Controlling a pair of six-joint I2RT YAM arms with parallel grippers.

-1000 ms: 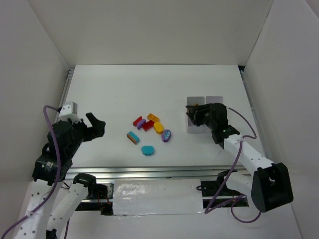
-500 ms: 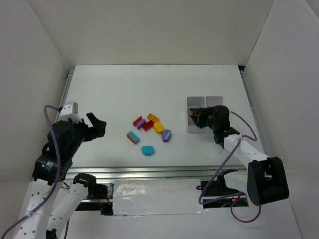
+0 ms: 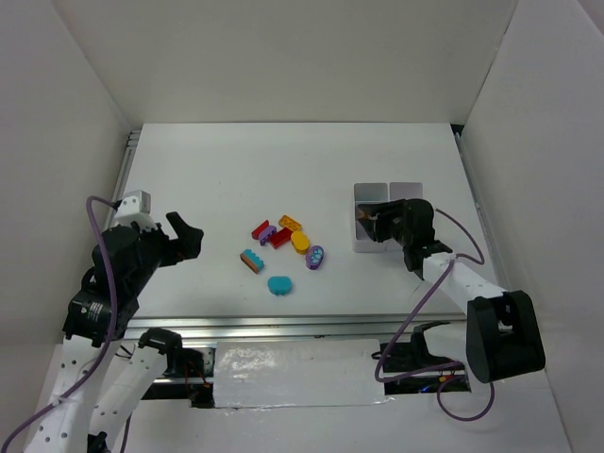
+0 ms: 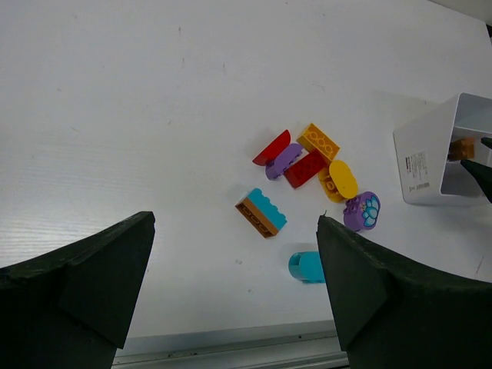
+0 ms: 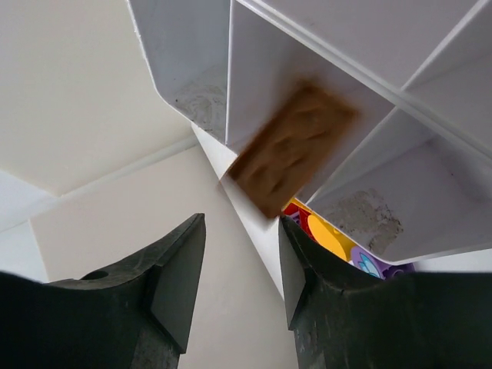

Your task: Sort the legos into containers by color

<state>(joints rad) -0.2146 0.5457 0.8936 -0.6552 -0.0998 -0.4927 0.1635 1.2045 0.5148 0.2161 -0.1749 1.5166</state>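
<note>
Robotics lab test cell — bare white table [image 3: 283, 160] boxed by white panels [image 3: 283, 57], aluminium rail [image 3: 283, 327], purple cable [image 3: 91, 215].

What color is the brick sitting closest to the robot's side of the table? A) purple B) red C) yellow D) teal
D: the teal brick lies lowest in the top view, nearer the robot's side than the cluster of other bricks.

White tray [image 4: 419, 165]; teal oval brick [image 4: 307, 266]; purple oval [image 4: 361, 211] printed with a pale blue paw print.
</note>
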